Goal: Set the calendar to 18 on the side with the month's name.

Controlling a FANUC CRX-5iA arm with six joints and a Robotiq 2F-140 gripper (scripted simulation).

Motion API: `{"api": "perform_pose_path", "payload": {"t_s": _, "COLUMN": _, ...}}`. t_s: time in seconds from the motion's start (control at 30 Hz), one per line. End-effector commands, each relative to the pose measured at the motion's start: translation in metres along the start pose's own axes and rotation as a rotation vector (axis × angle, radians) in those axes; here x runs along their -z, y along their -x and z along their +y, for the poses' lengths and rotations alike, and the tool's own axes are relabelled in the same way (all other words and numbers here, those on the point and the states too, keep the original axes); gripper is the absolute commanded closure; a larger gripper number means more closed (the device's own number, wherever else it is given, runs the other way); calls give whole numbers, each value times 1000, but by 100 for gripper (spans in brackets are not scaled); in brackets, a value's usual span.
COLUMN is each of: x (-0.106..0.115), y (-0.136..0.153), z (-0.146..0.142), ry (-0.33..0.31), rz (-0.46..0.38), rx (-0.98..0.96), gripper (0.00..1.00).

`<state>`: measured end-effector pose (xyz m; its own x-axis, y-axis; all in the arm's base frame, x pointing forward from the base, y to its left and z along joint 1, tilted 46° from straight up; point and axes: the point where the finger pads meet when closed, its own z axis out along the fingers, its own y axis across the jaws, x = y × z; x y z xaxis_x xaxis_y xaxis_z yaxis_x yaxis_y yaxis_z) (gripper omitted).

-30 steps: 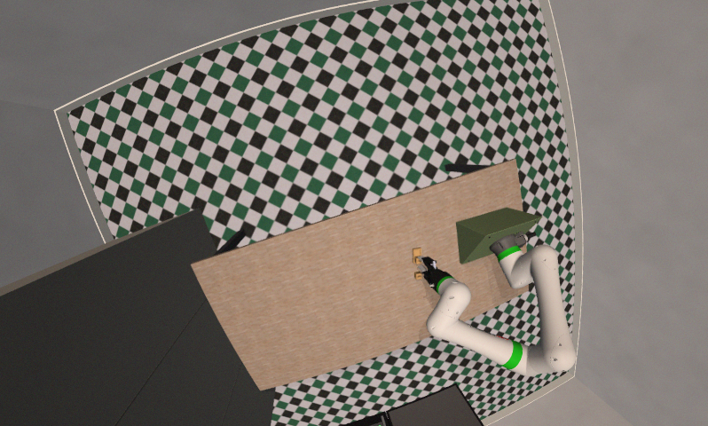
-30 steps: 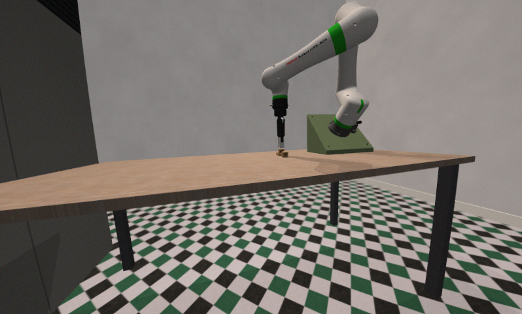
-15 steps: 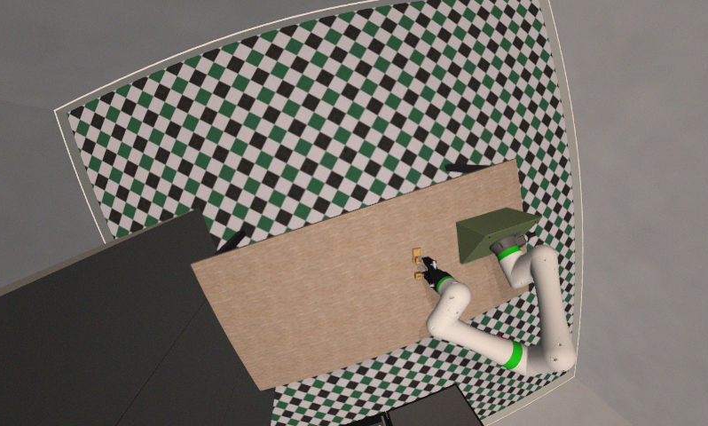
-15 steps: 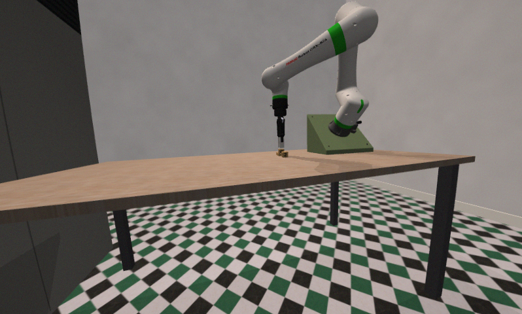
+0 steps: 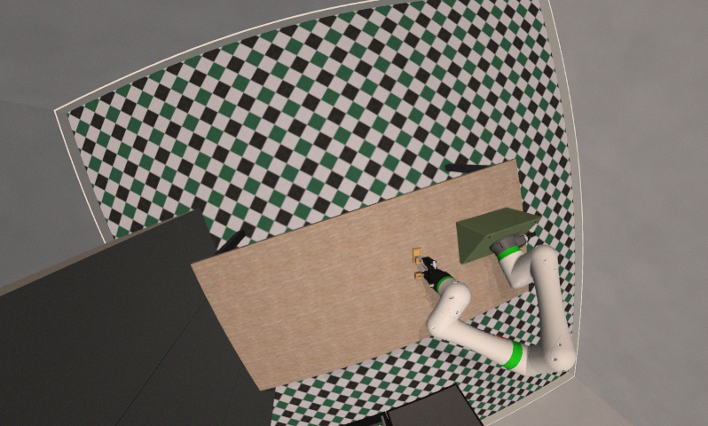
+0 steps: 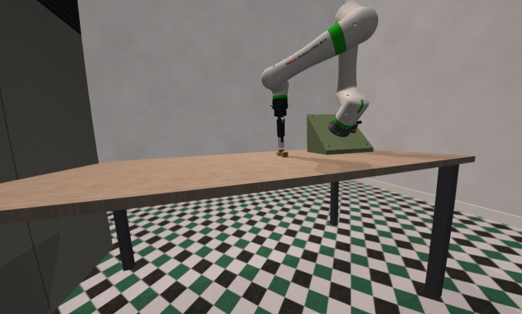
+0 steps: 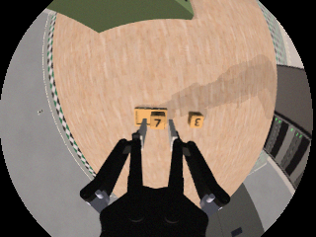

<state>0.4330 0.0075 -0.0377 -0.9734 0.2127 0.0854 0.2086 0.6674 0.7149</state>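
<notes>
With the end effector [image 5: 421,264] [image 6: 280,146] [image 7: 157,124] spread and empty above the cube marked 7 [image 7: 157,121] at the tray [image 5: 416,252] [image 7: 142,116] on the tabletop [image 5: 320,295] [image 6: 170,174] [image 7: 148,64], the step appears to be cube pickup, requiring aligned descent before closing.

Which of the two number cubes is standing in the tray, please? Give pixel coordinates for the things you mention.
The cube with the 7 on top [image 7: 157,121]; the other cube [image 7: 196,119] sits outside, directly on the table [image 5: 315,295] [image 6: 178,171].
</notes>
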Motion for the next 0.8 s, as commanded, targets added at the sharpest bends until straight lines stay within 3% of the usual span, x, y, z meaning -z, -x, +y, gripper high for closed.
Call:
{"api": "perform_pose_path", "payload": {"t_s": 0.0, "x": -1, "y": 0, "z": 0, "ry": 0, "rz": 0, "rx": 0, "gripper": 71}}
{"api": "perform_pose_path", "payload": {"t_s": 0.77, "x": -29, "y": 0, "z": 0, "ry": 0, "rz": 0, "rx": 0, "gripper": 71}}
